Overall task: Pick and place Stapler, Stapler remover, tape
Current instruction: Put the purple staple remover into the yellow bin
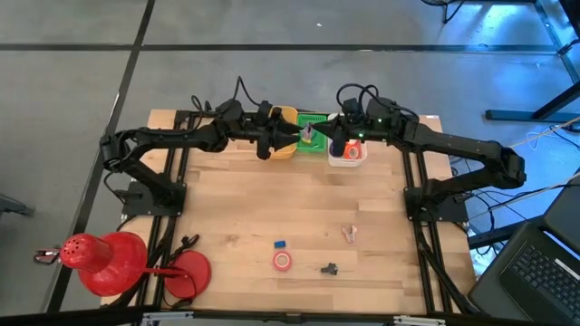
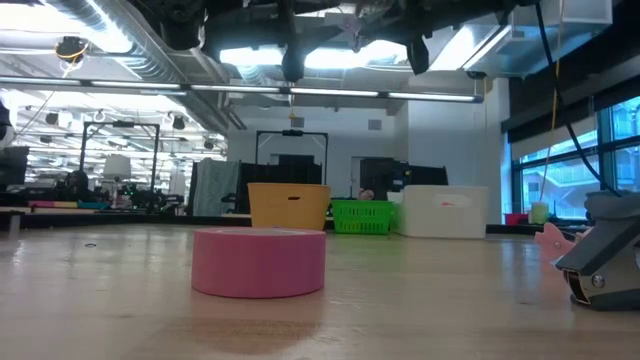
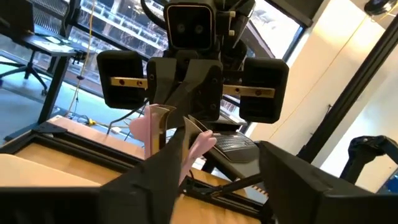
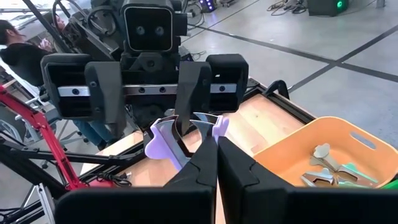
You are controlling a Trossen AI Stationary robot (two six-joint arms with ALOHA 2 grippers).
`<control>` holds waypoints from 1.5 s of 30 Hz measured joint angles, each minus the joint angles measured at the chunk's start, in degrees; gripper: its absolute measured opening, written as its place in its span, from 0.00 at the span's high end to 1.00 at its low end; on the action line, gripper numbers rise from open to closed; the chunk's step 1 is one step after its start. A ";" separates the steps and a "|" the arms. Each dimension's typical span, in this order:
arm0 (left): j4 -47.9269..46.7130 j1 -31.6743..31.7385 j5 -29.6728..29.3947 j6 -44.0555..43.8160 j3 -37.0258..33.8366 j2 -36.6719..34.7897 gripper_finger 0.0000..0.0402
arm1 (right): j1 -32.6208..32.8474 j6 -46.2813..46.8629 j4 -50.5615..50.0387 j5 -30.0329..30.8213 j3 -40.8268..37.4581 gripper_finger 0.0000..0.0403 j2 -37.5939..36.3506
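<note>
The right gripper (image 1: 319, 136) was clenched on the remover (image 4: 163, 140) above the green basket (image 1: 317, 119), apparently for a handover to the left gripper (image 1: 294, 136), whose spread fingers flanked it, though contact was unclear; tape (image 1: 283, 261) and stapler (image 1: 329, 268) lay near the table's front.

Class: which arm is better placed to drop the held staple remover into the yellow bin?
Left, probably. The open left gripper hangs at the yellow bin, facing the staple remover. The right gripper, shut on it, sits over the green bin, so a handover fits.
</note>
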 joint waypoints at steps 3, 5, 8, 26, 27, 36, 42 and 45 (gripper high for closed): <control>-0.08 0.00 -0.12 1.09 0.00 0.00 0.65 | 0.00 -0.01 0.04 -0.03 0.00 1.00 0.00; -0.10 0.04 -0.28 1.96 0.00 0.01 0.75 | 0.00 0.00 0.06 -0.06 0.00 1.00 -0.01; -0.22 0.04 -0.42 3.36 0.00 0.02 0.90 | 0.02 0.00 0.08 -0.29 0.00 1.00 -0.02; -0.76 0.00 -0.02 4.79 0.00 0.04 0.99 | 0.02 -1.11 0.33 -0.43 0.00 0.98 -0.04; -0.72 0.05 0.05 4.81 0.00 0.04 0.99 | 0.02 -1.46 0.45 -0.45 0.00 0.96 -0.04; -0.83 0.68 1.09 4.77 0.00 0.04 0.99 | -0.39 -4.80 -1.66 -1.77 0.00 0.52 -2.29; -4.57 3.86 2.41 5.99 0.00 -0.81 0.99 | -3.50 -7.66 -18.51 4.72 0.00 0.28 -9.42; -15.88 7.10 -0.78 10.75 0.00 -2.38 0.99 | -4.88 -7.64 -29.80 12.62 0.00 0.24 -13.92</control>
